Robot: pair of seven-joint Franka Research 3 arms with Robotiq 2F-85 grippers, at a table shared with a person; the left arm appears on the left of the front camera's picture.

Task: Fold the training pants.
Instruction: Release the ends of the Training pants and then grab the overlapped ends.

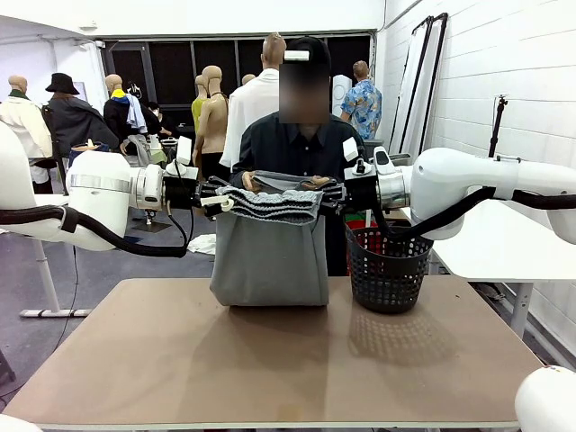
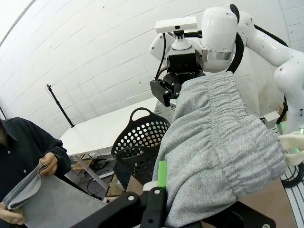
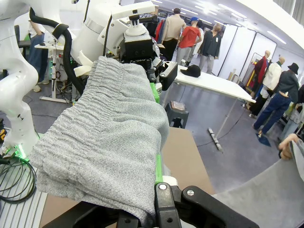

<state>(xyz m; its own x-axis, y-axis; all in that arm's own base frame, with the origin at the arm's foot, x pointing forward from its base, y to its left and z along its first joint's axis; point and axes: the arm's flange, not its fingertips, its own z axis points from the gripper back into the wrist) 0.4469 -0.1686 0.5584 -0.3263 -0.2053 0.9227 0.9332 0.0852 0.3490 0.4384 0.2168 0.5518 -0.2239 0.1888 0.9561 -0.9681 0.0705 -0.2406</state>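
Observation:
The light grey training pants hang doubled over the far half of the table. Their gathered waistband is stretched between my two grippers. My left gripper is shut on the waistband's left end, and my right gripper is shut on its right end. The person's hands hold the leg ends up just behind the waistband. In the left wrist view the pants drape over my left gripper. In the right wrist view the pants cover my right gripper.
A black mesh basket stands on the table's far right, close to the hanging cloth. The brown table is bare in front of the pants. The person stands at the far edge.

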